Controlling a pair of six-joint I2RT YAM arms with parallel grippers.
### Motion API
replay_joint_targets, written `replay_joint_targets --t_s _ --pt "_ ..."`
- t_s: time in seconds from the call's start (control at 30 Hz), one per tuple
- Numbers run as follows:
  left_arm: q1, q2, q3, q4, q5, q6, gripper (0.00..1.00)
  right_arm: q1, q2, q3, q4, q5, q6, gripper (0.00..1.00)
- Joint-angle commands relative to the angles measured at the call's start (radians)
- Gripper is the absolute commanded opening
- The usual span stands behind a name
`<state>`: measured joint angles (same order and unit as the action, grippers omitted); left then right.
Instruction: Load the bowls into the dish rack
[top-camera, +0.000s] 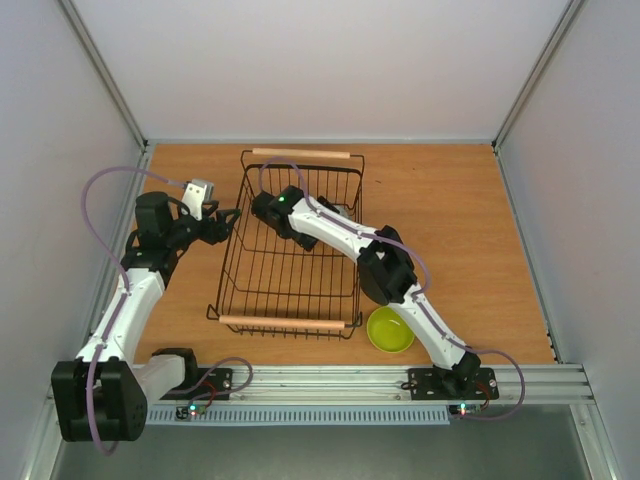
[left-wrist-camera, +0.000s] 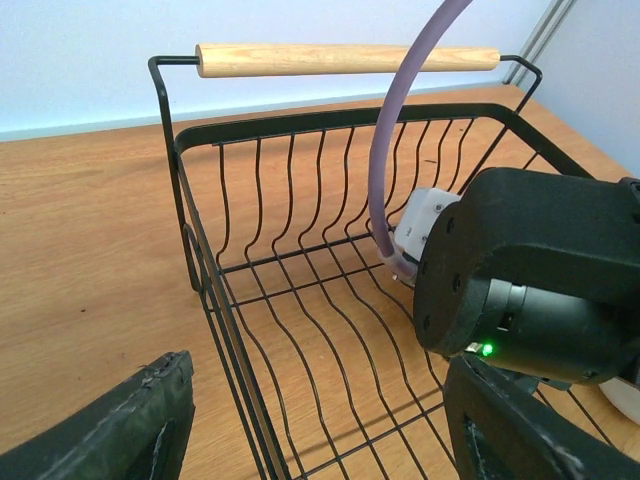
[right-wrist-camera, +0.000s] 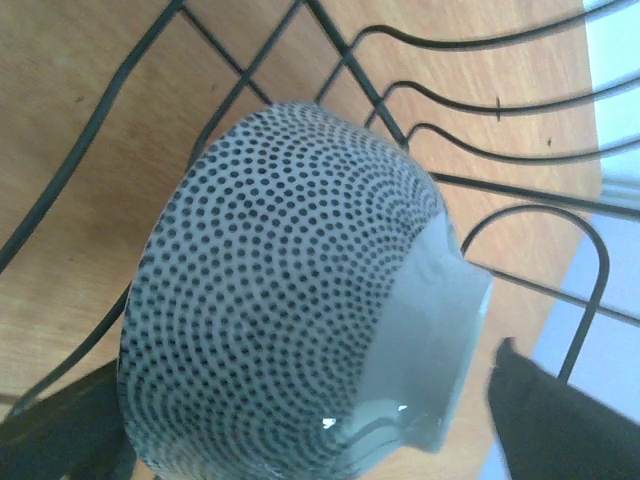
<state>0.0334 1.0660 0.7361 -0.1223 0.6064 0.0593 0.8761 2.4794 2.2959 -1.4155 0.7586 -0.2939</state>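
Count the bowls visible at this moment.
2. A lime green bowl sits on the table beside the dish rack; a dotted bowl lies inside the rack. Others may be hidden.

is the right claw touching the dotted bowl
Cannot tell. The right wrist view shows the dotted bowl between the fingers of the right claw, but no clear contact or gap.

Rack (left-wrist-camera: 300, 123) — black wire, pale wood handles (top-camera: 290, 324). Green bowl (top-camera: 390, 330) is plain lime; dotted bowl (right-wrist-camera: 290, 290) — pale grey under arcs of small dark dots. Counter (top-camera: 460, 230) orange-brown woodgrain. Cable (left-wrist-camera: 385, 130) lilac. Arms (top-camera: 335, 232) white and black.
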Motion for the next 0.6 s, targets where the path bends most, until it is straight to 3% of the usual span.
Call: replay_joint_targets --t_s 0.0,0.57 --pt "0.005 0.004 -0.006 0.046 0.015 0.007 0.69 0.004 -0.038 -0.037 0.037 -0.023 -0.019 0.98" --pt "0.005 0.004 -0.006 0.042 0.016 0.011 0.7 0.064 -0.506 -0.34 0.362 -0.238 -0.093 0.99"
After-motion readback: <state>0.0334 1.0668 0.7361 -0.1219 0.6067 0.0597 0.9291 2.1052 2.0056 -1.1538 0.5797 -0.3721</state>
